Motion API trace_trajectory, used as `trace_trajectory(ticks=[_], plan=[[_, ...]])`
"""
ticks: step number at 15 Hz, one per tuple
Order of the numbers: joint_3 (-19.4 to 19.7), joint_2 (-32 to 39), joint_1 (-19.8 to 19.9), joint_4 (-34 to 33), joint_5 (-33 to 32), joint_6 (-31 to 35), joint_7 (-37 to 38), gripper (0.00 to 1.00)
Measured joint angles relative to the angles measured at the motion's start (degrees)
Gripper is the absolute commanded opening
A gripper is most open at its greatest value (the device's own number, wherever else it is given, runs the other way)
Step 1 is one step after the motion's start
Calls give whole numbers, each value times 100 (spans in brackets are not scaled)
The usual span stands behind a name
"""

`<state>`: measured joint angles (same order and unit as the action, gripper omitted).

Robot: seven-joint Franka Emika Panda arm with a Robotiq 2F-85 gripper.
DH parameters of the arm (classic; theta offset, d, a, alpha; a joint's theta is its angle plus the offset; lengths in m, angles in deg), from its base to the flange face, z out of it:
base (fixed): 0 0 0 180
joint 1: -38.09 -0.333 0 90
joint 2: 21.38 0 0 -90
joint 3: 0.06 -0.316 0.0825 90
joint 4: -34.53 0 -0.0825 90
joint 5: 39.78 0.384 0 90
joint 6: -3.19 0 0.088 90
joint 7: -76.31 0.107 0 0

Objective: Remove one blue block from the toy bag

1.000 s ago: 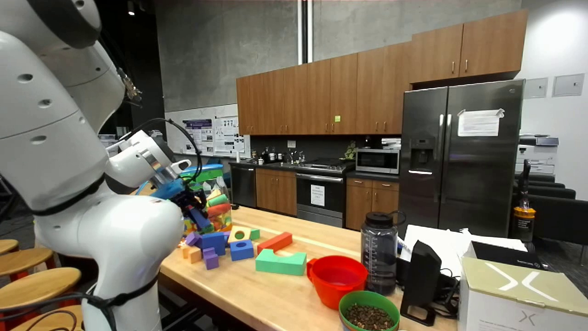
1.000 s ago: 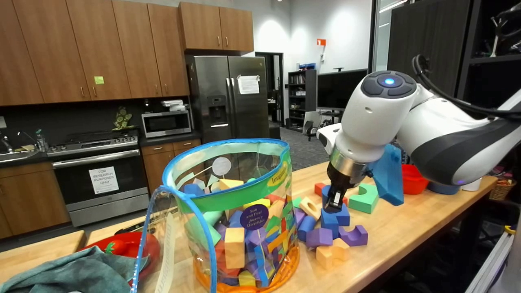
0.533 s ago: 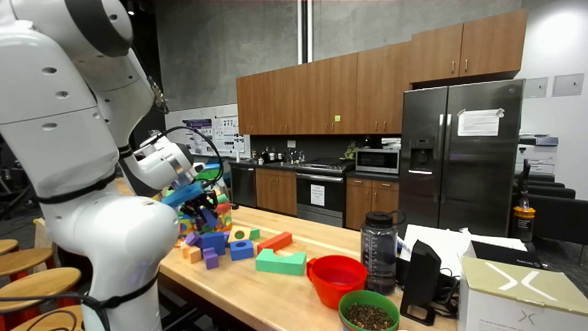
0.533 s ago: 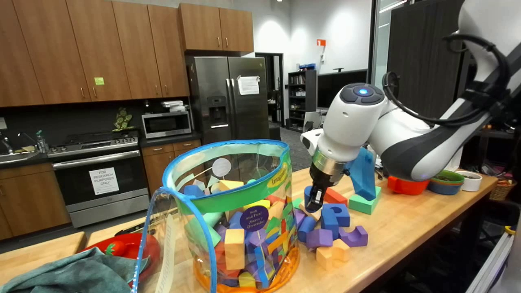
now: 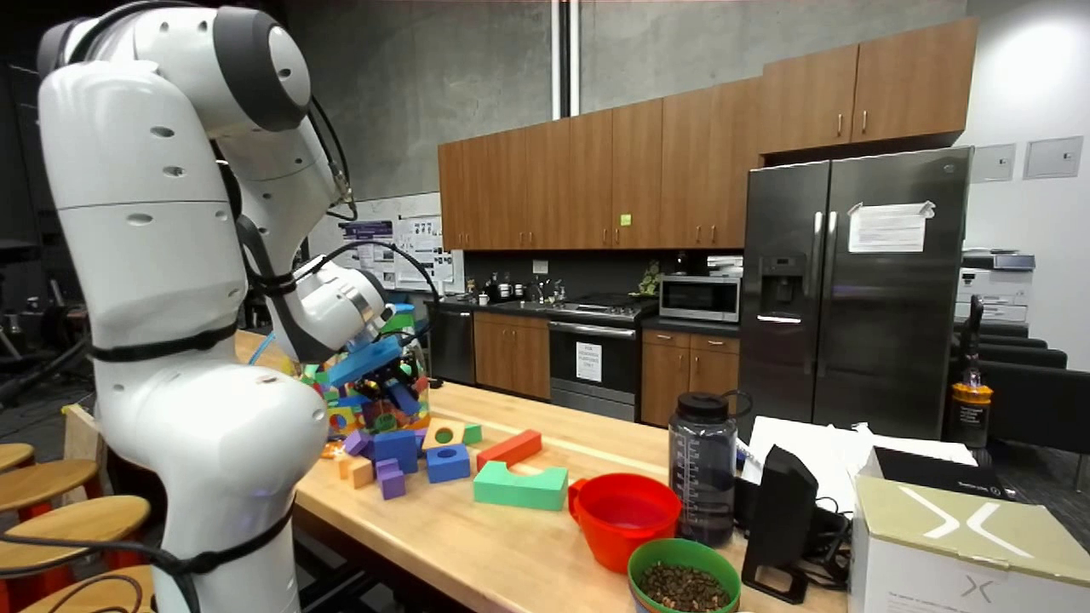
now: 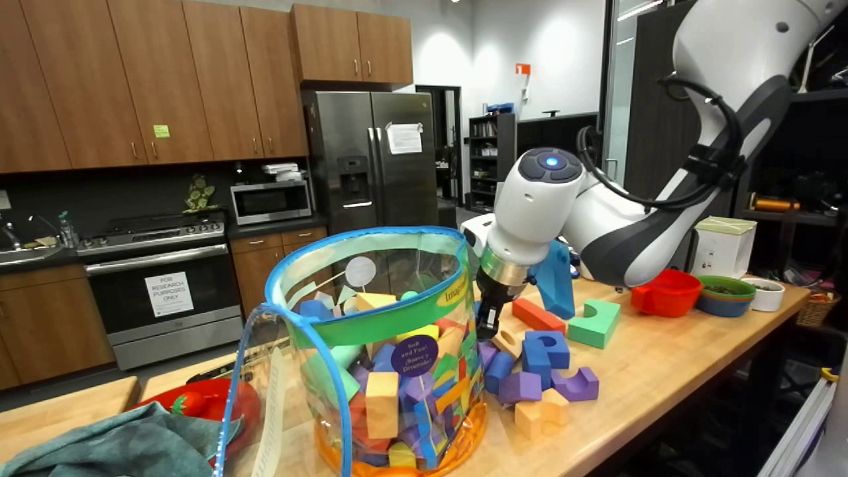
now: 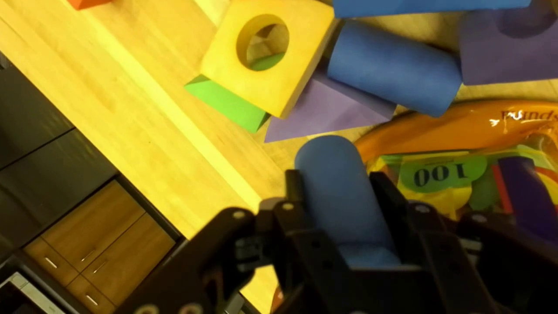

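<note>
The toy bag (image 6: pixel 374 333), clear with a blue-edged green top band, stands open on the table, filled with multicoloured blocks. It also shows in an exterior view behind my arm (image 5: pixel 398 322), and its orange base (image 7: pixel 418 133) shows in the wrist view. My gripper (image 6: pixel 488 326) is shut on a rounded blue block (image 7: pixel 338 192), which sticks out past the fingertips in the wrist view. The gripper is outside the bag, close beside its wall and below the rim; whether they touch I cannot tell. The held block (image 5: pixel 404 397) is mostly hidden in an exterior view.
Several loose blocks lie beside the bag: a blue cylinder (image 6: pixel 498 372), a blue block with a hole (image 5: pixel 448 465), a purple arch (image 6: pixel 578 385), a red block (image 6: pixel 538 315) and a green arch (image 6: pixel 589 331). A red bowl (image 5: pixel 622 519) and bottle (image 5: pixel 703 477) stand further along.
My gripper has moved with the blue block from over the loose blocks towards the bag, leftwards in an exterior view, to right beside its wall. The bag and loose blocks have not moved.
</note>
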<state>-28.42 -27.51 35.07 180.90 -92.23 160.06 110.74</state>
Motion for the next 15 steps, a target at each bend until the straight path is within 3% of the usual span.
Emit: trace_trajectory(ticks=[4,5,7,11,15], plan=[[-1,276,-1,-114,-256,1,195,16],[-1,327,-2,-132,-267,1,214,66],[-3,439,-10,-201,-282,-11,246,72],[-45,691,-48,-373,-428,-97,485,98],[-72,887,-123,-518,-435,-269,585,100]])
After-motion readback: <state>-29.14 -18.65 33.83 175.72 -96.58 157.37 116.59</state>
